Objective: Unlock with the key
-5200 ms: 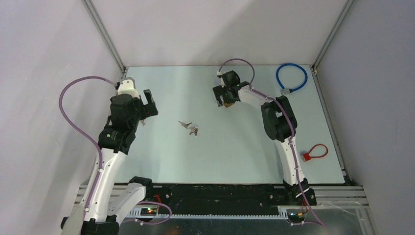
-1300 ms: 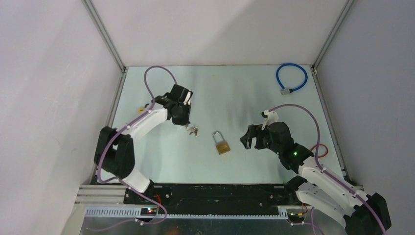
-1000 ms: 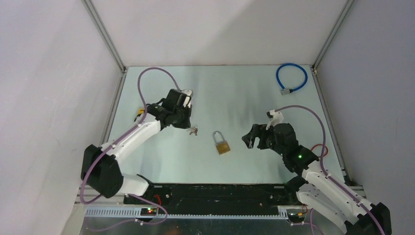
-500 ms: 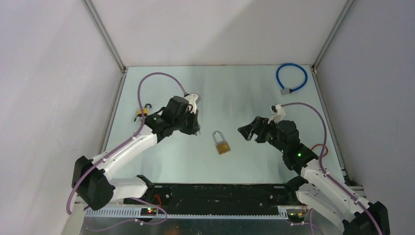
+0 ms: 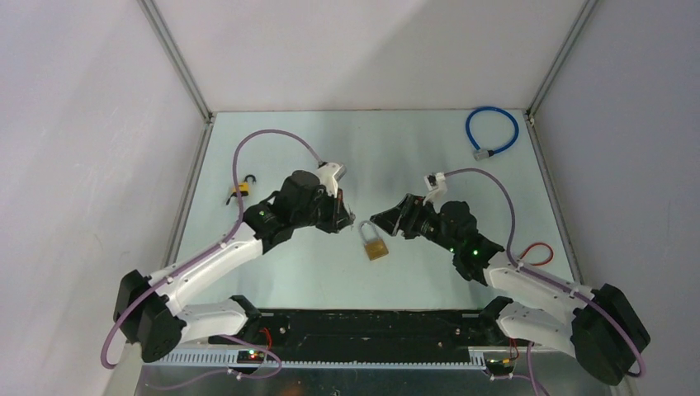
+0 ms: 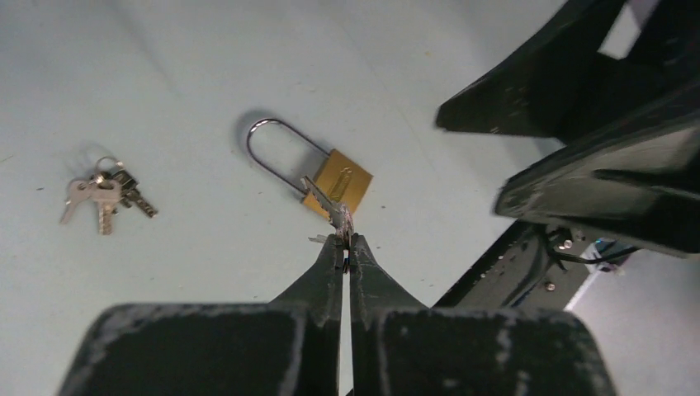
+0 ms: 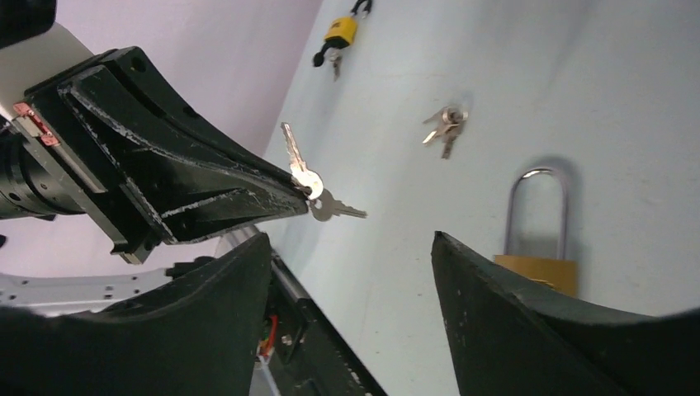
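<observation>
A brass padlock (image 5: 375, 244) with a silver shackle lies flat on the table between the two arms; it also shows as the padlock (image 6: 340, 182) and the padlock (image 7: 535, 269). My left gripper (image 5: 346, 217) is shut on a small silver key (image 6: 328, 200), which sticks out from the tips just above the lock body. In the right wrist view the key (image 7: 299, 168) hangs on a ring with a second key. My right gripper (image 5: 386, 221) hovers just right of the shackle, open and empty, with the lock beside its right finger (image 7: 528, 330).
A loose bunch of keys (image 6: 103, 193) lies left of the padlock. A small yellow padlock (image 5: 240, 190) sits near the left wall. A blue cable loop (image 5: 492, 130) is at the back right and a red loop (image 5: 535, 253) at the right edge.
The left gripper has carried the key to the right, up to the padlock. The right gripper has swung left towards the padlock and its jaws have narrowed a little.
</observation>
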Robot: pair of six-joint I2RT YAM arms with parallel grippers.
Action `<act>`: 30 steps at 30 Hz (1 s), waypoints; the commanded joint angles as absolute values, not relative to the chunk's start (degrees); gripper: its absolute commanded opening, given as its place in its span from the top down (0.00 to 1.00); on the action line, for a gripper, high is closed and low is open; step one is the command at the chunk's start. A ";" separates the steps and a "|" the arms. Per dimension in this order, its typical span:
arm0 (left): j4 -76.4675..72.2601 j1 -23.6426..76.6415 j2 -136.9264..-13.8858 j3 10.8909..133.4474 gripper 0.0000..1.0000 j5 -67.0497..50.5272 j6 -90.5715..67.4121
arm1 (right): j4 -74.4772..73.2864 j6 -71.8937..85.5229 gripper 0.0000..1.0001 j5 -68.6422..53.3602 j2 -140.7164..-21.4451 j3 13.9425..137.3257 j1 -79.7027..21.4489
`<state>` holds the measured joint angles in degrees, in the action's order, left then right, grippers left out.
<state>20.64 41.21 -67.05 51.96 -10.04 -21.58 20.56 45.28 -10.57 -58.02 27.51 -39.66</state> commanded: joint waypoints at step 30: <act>9.00 45.54 -62.22 50.36 1.00 -26.03 -21.62 | 40.70 49.95 0.92 -17.95 -62.52 27.75 -42.07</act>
<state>11.22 45.15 -63.24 48.86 -25.12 -22.41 39.99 52.12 -17.89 -64.69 27.44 -42.24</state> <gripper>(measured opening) 0.009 0.124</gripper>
